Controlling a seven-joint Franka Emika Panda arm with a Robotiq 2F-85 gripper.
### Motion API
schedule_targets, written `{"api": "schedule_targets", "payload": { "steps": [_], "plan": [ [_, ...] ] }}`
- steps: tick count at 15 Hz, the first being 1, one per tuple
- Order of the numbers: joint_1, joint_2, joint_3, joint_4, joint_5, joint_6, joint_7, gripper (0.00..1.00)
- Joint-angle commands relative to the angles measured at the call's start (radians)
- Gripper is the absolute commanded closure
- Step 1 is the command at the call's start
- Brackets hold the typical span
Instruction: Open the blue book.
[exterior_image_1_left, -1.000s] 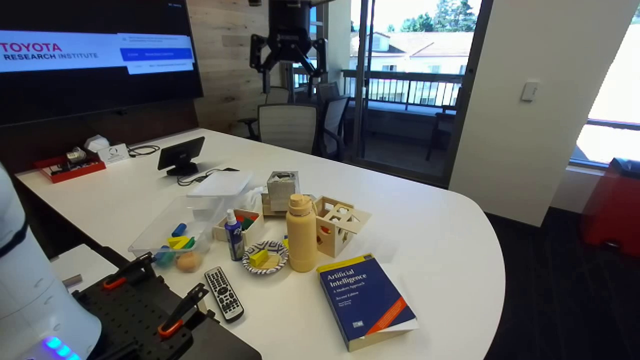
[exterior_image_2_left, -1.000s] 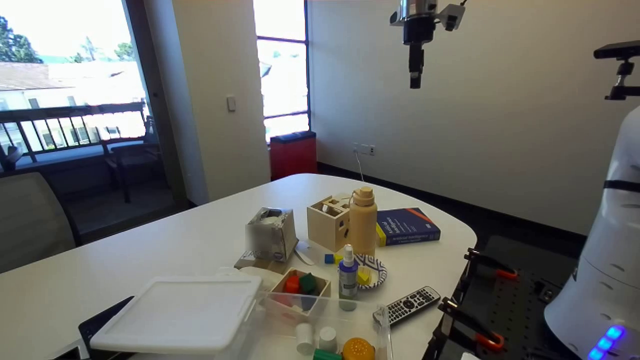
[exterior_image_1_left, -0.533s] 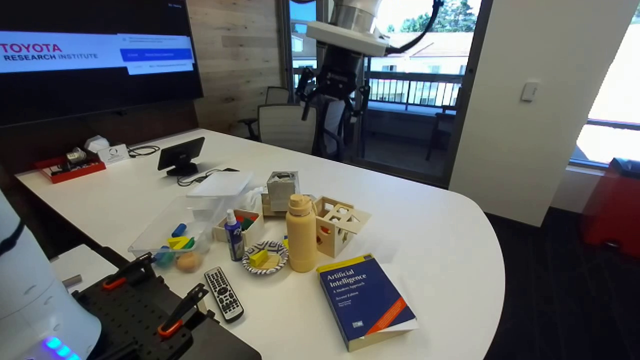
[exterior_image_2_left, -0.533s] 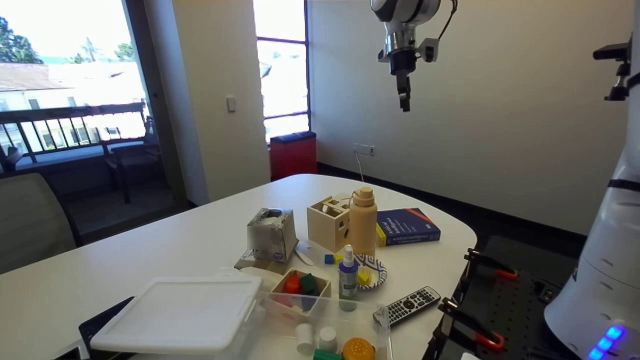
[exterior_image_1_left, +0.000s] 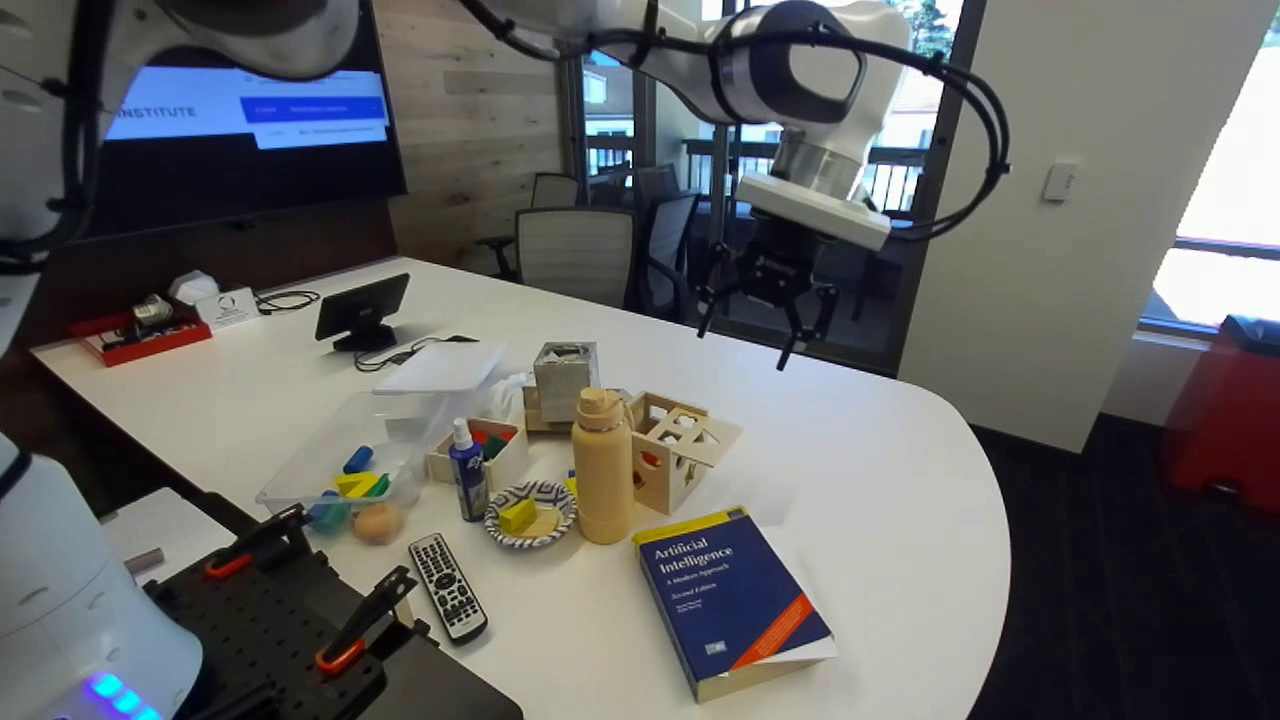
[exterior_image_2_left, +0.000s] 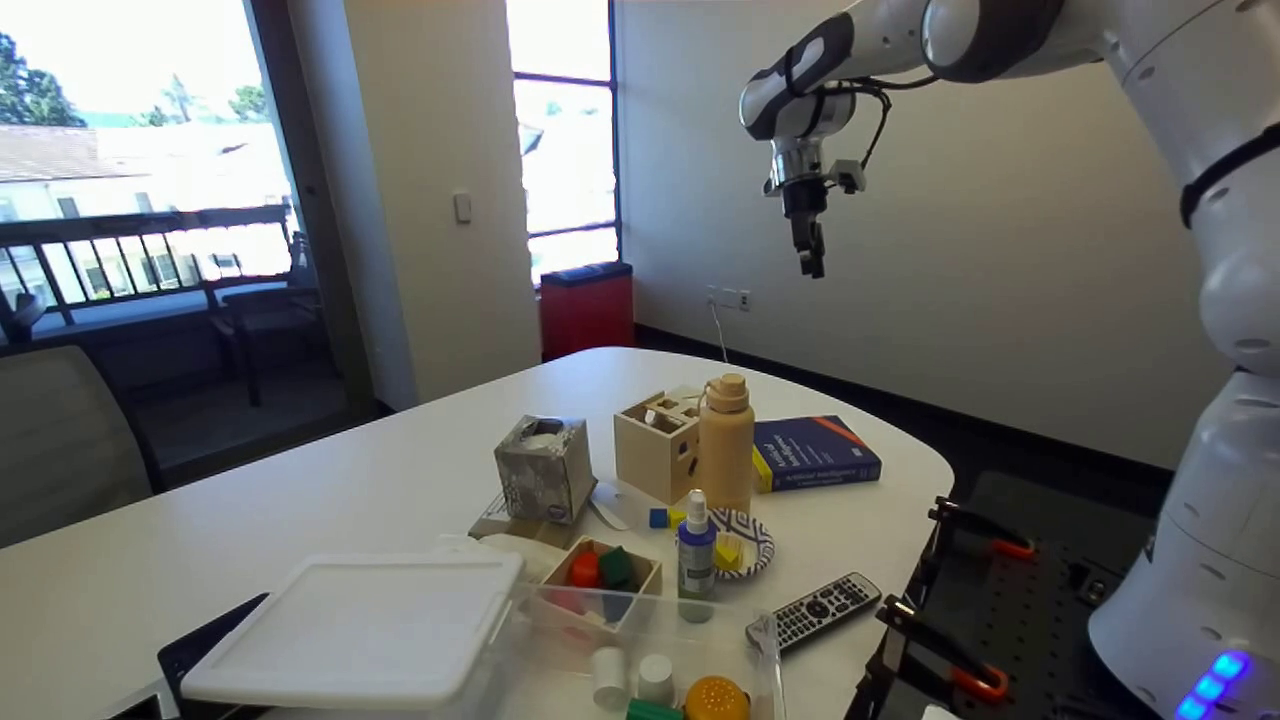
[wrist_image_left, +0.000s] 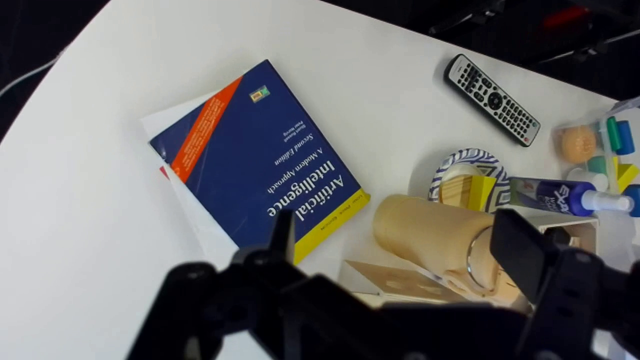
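The blue book (exterior_image_1_left: 735, 600) lies closed and flat on the white table, cover up, with white lettering, an orange-red stripe and a yellow band. It also shows in an exterior view (exterior_image_2_left: 815, 455), partly behind the tan bottle, and in the wrist view (wrist_image_left: 255, 150). My gripper (exterior_image_1_left: 743, 350) is open and empty, high above the table and apart from the book. It also hangs in the air in an exterior view (exterior_image_2_left: 812, 272). In the wrist view the open fingers (wrist_image_left: 396, 220) frame the tan bottle below; the left finger overlaps the book's yellow band.
The tan bottle (exterior_image_1_left: 604, 480) stands upright close to the book's yellow end. A wooden shape box (exterior_image_1_left: 668, 465) is beside it. A patterned bowl (exterior_image_1_left: 532, 545), a spray bottle (exterior_image_1_left: 468, 475) and a remote control (exterior_image_1_left: 448, 588) are nearby. A clear bin (exterior_image_1_left: 330, 450) lies farther off.
My gripper has come down towards the table and shifted rightward in an exterior view, over the book's side. More of the arm is in view. The book has not moved.
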Motion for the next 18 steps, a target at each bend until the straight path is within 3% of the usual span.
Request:
{"api": "schedule_targets", "payload": {
  "steps": [1,11,12,13,18],
  "plan": [
    [-0.054,0.202,0.009,0.242,0.026,-0.096,0.029,0.0],
    [-0.164,0.636,0.029,0.69,0.059,-0.291,0.088,0.0],
    [-0.168,0.66,0.03,0.711,0.056,-0.307,0.099,0.0],
    [-0.146,0.58,0.022,0.573,0.037,-0.239,0.059,0.0],
    [-0.157,0.648,0.023,0.659,0.037,-0.264,0.073,0.0]
  ]
}}
